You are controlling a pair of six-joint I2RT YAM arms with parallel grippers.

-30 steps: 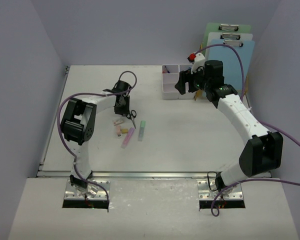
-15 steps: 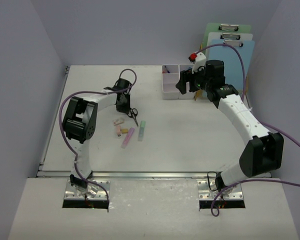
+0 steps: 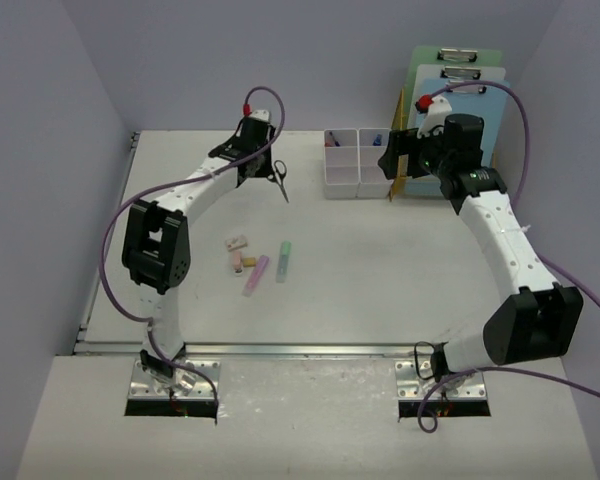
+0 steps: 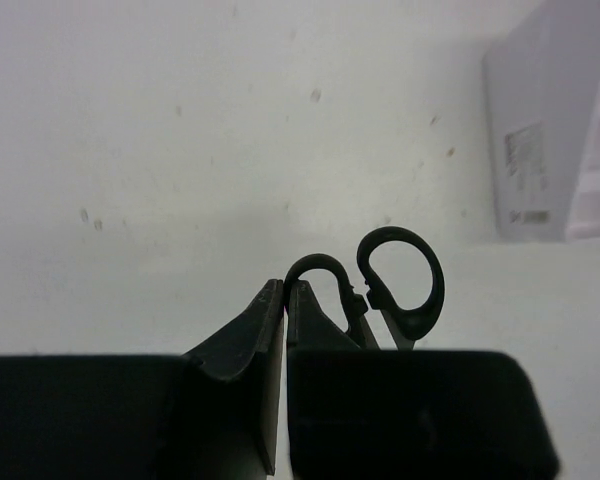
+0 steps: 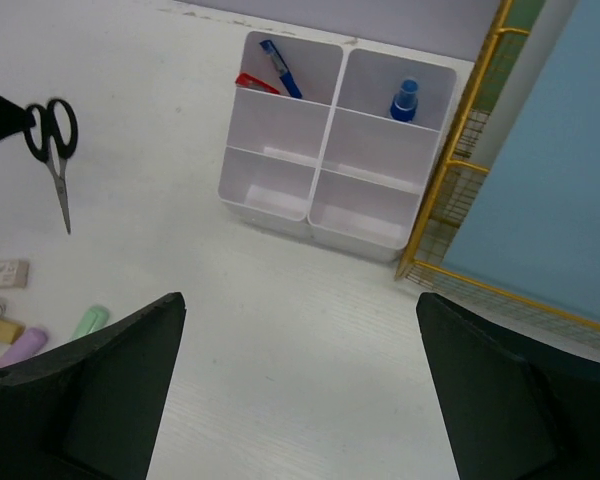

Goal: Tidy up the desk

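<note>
My left wrist view gives me little: my left pincer (image 4: pixel 285 300) is pressed fully together on the edge of one handle loop of the black scissors (image 4: pixel 400 285), with pale surface behind. The overhead view adds that the scissors (image 3: pixel 279 178) hang blades down, clear of the large flat white counter (image 3: pixel 380 290), over its far part and left of the small white compartmented organizer box (image 3: pixel 355 165). My right wrist view looks into that box (image 5: pixel 325 150): a blue pen (image 5: pixel 280 68) and something red share the back left cell, and a blue capped item (image 5: pixel 405 98) stands in the back right. There my right pincer (image 5: pixel 298 300) is spread wide with nothing between its fingers, above the counter near the gold wire rack (image 5: pixel 460 170) holding a light blue clipboard (image 5: pixel 550 150). The counter is matte and plain, fills the enclosure floor, and carries a metal rail (image 3: pixel 310 350) along its near edge. A pale green marker (image 3: pixel 283 260), a lilac marker (image 3: pixel 256 275) and small erasers (image 3: pixel 238 243) lie loose left of its middle.
</note>
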